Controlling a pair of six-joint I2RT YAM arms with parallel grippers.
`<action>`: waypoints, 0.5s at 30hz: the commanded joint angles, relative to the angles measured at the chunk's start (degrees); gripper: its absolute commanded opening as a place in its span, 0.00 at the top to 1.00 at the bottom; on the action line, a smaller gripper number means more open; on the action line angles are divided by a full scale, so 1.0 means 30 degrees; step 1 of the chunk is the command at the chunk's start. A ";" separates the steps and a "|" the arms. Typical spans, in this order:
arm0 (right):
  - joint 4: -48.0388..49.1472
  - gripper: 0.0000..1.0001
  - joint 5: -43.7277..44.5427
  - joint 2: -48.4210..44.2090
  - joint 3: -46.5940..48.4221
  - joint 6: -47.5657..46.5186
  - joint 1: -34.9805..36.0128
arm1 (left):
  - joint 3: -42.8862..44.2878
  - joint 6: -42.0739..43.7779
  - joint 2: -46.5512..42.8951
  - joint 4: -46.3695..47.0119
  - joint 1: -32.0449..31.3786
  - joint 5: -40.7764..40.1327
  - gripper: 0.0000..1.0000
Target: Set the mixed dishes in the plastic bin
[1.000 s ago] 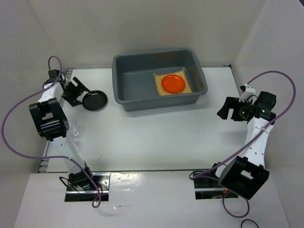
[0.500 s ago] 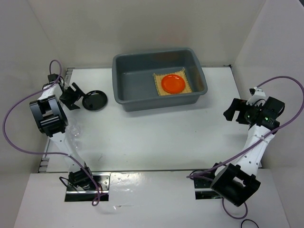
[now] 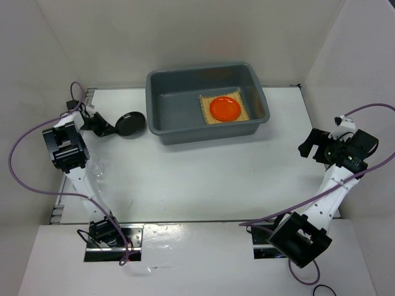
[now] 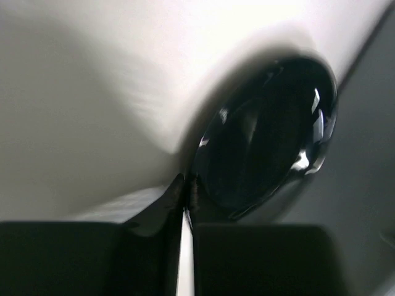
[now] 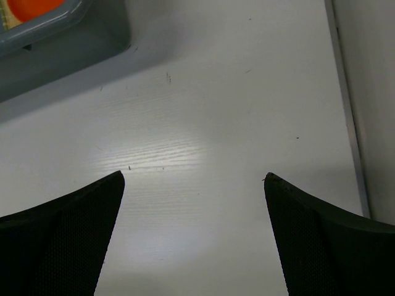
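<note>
The small black plate [image 3: 131, 123] [image 4: 265, 135] hangs tilted just left of the grey plastic bin [image 3: 155, 108]. My left gripper [image 3: 110, 128] [image 4: 186, 188] is shut on its near rim. Inside the bin, the orange plate [image 3: 225, 108] rests on the tan woven mat [image 3: 241, 96]. A clear glass cup [image 3: 99, 168] shows faintly beside the left arm, partly hidden by it. My right gripper [image 3: 307, 147] [image 5: 192, 179] stands open over bare table at the far right, with nothing between its fingers.
The bin's near right corner [image 5: 62, 37] shows in the right wrist view, with the orange plate's edge [image 5: 28, 6] above it. White walls close in on the table's left, right and back. The table's right edge strip [image 5: 345, 111] runs close to the right gripper.
My left gripper has shut on the black plate's rim and tipped it up. The right arm has drawn back to the right, still open.
</note>
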 commanded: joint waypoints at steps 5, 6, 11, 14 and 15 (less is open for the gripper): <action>0.1106 0.02 0.0206 -0.0261 -0.0349 0.0312 -0.0153 | 0.0096 -0.0412 0.0289 0.0441 0.0126 0.0689 1.00; 0.1106 0.02 0.0206 -0.0261 -0.0349 0.0312 -0.0153 | 0.0096 -0.0763 -0.0062 0.0441 0.0128 0.0513 1.00; 0.1487 0.02 0.0206 0.0118 -0.0349 0.0488 -0.0329 | 0.0589 -0.5615 -0.3664 0.2199 0.0128 -0.1184 1.00; 0.1487 0.02 0.0206 0.0120 -0.0349 0.0488 -0.0329 | 0.3750 -0.7437 -0.4196 0.0214 -0.0370 -0.3291 1.00; 0.1487 0.02 0.0206 0.0120 -0.0349 0.0488 -0.0329 | 0.4164 -0.7968 -0.4805 -0.0083 -0.0602 -0.3732 1.00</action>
